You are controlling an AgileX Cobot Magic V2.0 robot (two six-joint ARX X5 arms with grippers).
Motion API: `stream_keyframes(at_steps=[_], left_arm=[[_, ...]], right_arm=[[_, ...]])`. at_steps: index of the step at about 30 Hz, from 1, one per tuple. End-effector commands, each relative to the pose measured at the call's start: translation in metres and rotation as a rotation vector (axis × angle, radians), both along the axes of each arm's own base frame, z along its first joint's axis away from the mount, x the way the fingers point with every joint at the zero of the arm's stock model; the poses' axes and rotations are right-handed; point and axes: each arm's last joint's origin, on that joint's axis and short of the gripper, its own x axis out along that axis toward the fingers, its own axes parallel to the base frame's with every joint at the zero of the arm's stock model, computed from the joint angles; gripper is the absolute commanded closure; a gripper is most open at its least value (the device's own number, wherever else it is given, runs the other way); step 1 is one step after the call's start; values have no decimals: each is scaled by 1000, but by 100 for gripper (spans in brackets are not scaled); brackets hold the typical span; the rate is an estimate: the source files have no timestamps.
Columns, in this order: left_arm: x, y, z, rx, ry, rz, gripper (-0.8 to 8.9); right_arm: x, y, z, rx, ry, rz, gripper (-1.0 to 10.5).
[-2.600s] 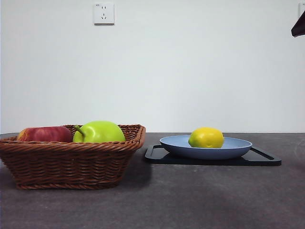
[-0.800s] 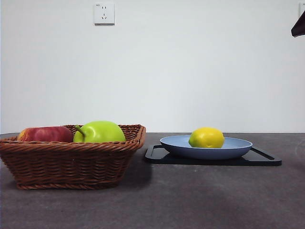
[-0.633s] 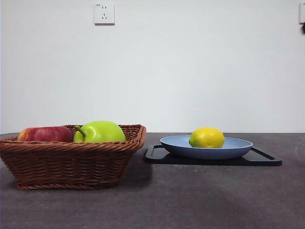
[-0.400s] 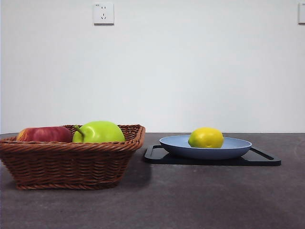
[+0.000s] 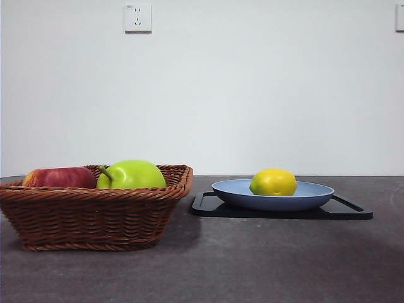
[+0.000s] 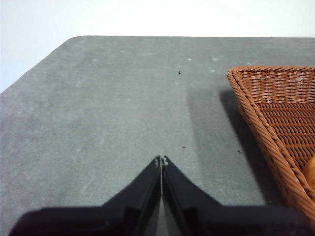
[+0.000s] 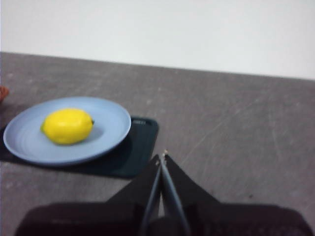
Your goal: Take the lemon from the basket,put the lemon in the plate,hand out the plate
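A red apple (image 5: 59,177) and a green apple (image 5: 131,174) are seen in the basket (image 5: 95,214), which stands beside a black tray (image 5: 347,211) on the grey table (image 5: 252,265). The plate (image 5: 312,194) is set on that tray, and the lemon (image 5: 273,182), yellow and dimpled, is lying in it. The left gripper (image 6: 161,160) is held above bare table near the basket, its jaws closed on nothing. The right gripper (image 7: 161,156) is held above the table just beside the tray, likewise closed and empty
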Motion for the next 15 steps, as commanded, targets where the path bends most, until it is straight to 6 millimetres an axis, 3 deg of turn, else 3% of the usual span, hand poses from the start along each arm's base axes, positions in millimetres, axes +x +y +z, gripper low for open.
stream_keyframes(at_steps=[1, 7, 15], left_arm=[[1, 0, -3, -6, 1, 6, 805], [0, 0, -3, -6, 2, 6, 805], [1, 0, -3, -6, 1, 6, 805]], right_arm=[[2, 0, -11, 36, 2, 4, 943], [5, 0, -30, 78, 64, -1, 943], [5, 0, -30, 106, 56, -11, 943]])
